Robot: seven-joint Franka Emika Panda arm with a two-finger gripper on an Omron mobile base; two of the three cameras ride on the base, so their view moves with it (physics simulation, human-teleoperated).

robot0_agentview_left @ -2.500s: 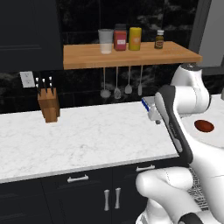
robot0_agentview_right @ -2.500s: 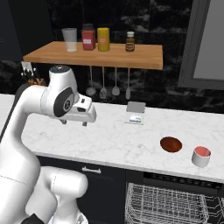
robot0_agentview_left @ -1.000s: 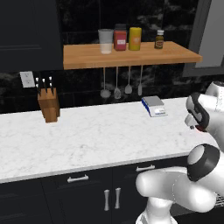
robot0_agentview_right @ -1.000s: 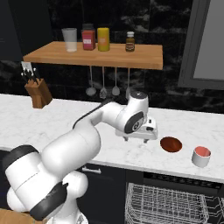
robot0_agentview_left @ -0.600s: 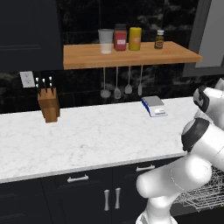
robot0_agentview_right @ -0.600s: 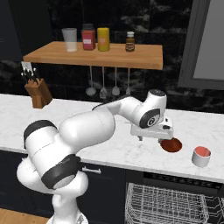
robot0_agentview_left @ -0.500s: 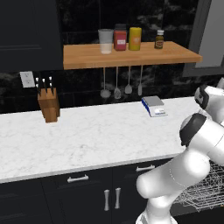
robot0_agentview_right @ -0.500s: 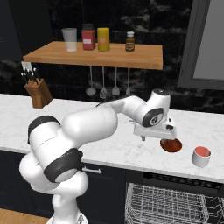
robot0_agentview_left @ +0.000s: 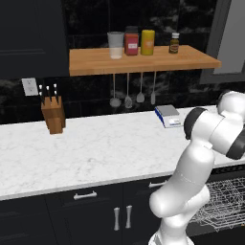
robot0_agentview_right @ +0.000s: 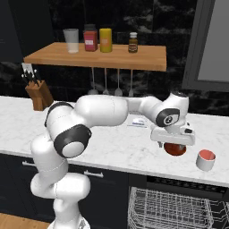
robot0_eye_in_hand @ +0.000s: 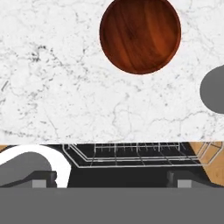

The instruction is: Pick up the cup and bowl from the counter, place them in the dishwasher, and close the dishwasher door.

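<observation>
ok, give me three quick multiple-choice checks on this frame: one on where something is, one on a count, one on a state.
1. Where is the cup relative to the bowl in the right base view?
A. to its right, apart
B. stacked inside it
C. on the shelf

2. How many containers stand on the wooden shelf?
A. two
B. four
C. six

3. What is the state of the dishwasher?
A. shut
B. open, rack empty
C. open, bowl inside

Answers:
1. A, the cup stands alone on the counter right of the bowl.
2. B, a tumbler, two jars and a small bottle.
3. B, the bare wire rack shows below the counter, while the tool hangs over the bowl.
</observation>
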